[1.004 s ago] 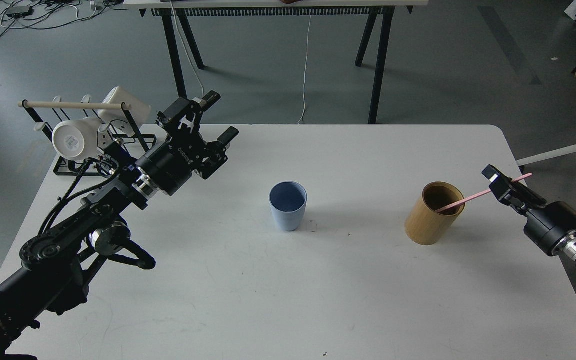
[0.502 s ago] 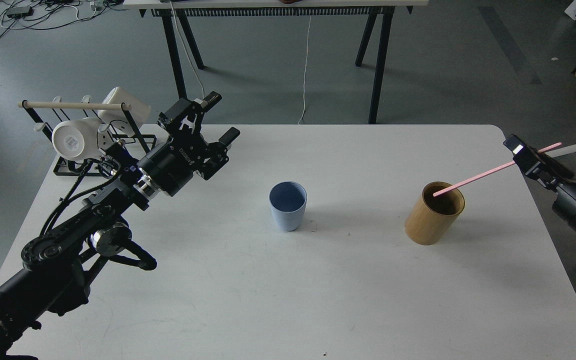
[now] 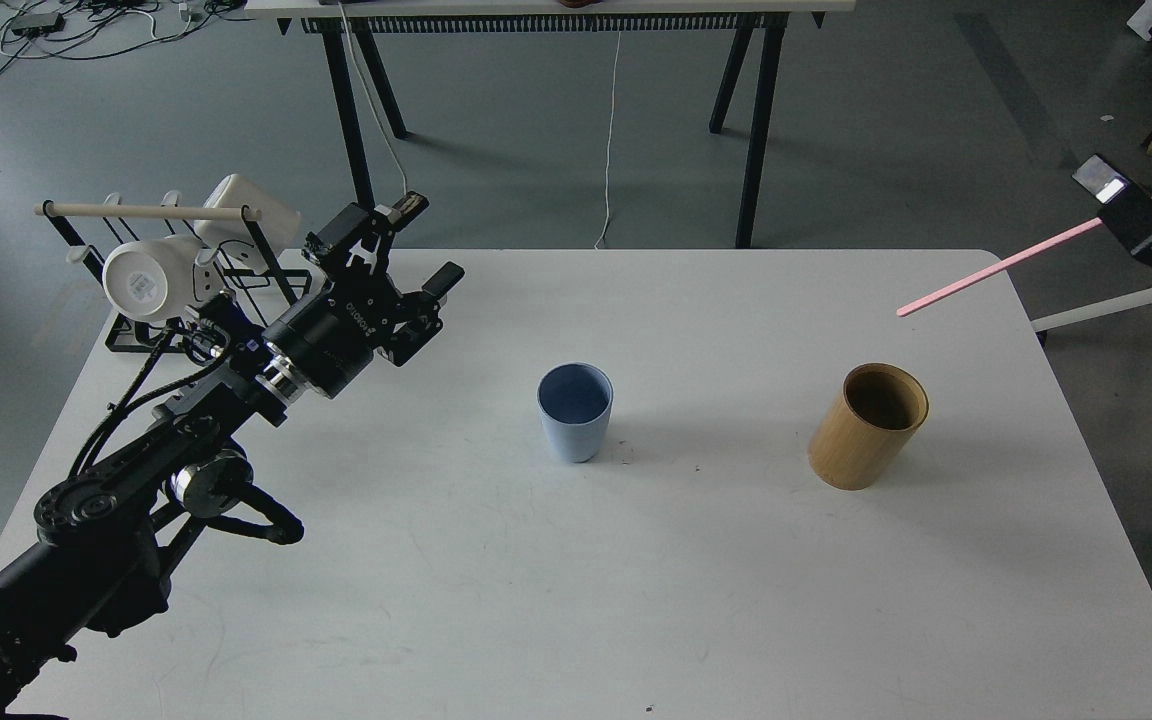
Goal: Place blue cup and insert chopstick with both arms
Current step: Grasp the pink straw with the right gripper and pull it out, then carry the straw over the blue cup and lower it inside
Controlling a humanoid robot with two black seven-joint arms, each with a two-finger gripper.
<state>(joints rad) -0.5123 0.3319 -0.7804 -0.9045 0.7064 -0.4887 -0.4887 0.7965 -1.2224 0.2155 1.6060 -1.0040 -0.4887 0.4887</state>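
The pale blue cup [image 3: 575, 411] stands upright and empty at the middle of the white table [image 3: 576, 600]. My left gripper [image 3: 406, 255] is open and empty, above the table's back left, well left of the cup. My right gripper [image 3: 1141, 222] is shut on the pink chopstick [image 3: 1006, 264] at the right edge of the view. It holds the stick in the air, slanting down to the left, with its free tip above and clear of the tan wooden holder [image 3: 868, 425].
A black rack [image 3: 176, 300] with a wooden bar and white mugs [image 3: 144, 278] stands at the table's back left corner, just behind my left arm. Another table's legs [image 3: 751, 120] stand on the floor behind.
My right gripper has lifted the pink chopstick up and to the right, out of the wooden holder. My left gripper has drifted slightly back to the left.
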